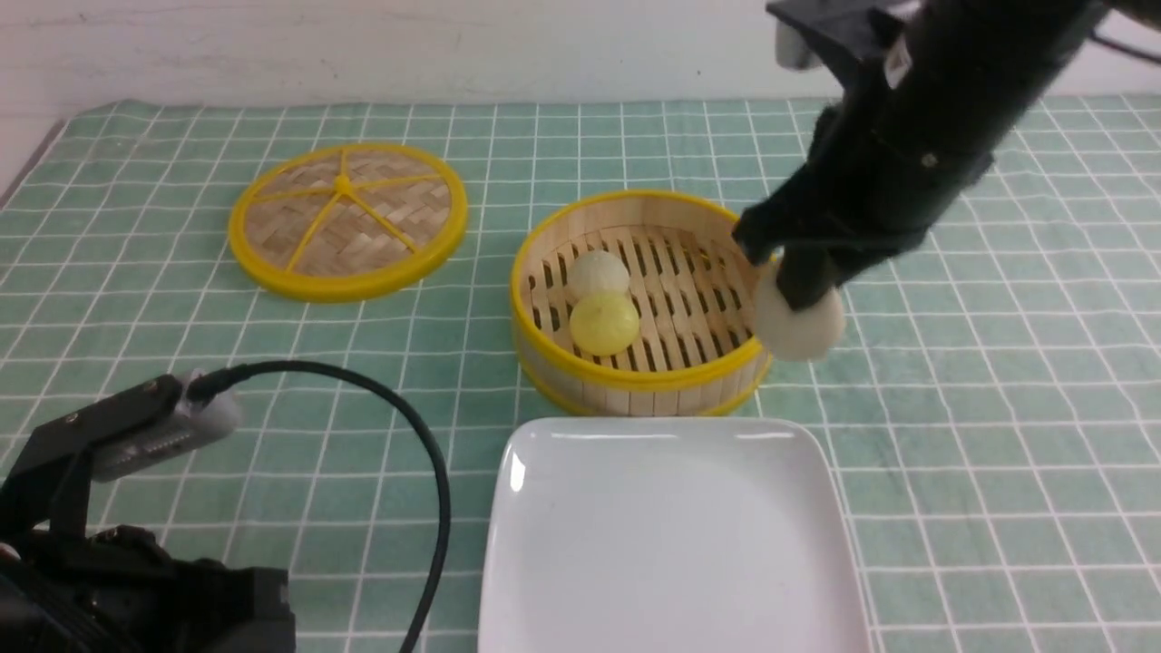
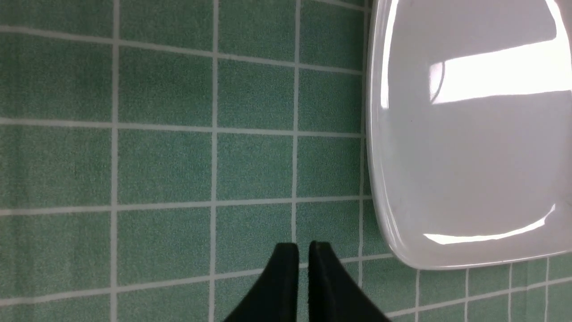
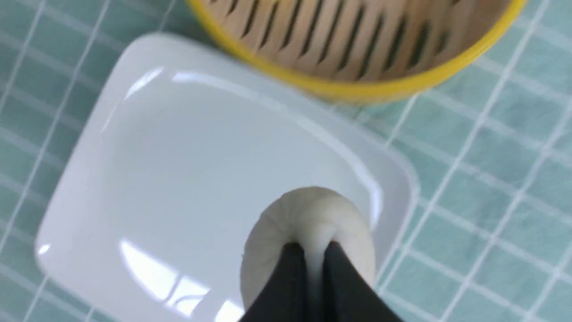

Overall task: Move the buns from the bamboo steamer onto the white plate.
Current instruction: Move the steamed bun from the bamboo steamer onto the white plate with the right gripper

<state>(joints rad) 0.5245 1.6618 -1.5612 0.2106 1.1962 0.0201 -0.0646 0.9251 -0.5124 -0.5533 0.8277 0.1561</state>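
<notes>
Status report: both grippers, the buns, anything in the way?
Right gripper shut on one cream bun at bamboo steamer rim. Left gripper shut, empty. Yellow bun, other cream bun inside. White plate bare, nothing blocking.

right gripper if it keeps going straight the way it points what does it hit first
Most likely the white plate: the right gripper, shut on a cream bun, points at it in the wrist view. Depth is unclear.

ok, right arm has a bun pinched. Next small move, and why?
Probably carry the cream bun toward the robot, over the white plate, then lower it. The right gripper is shut on it at the bamboo steamer rim, and the plate is bare.
</notes>
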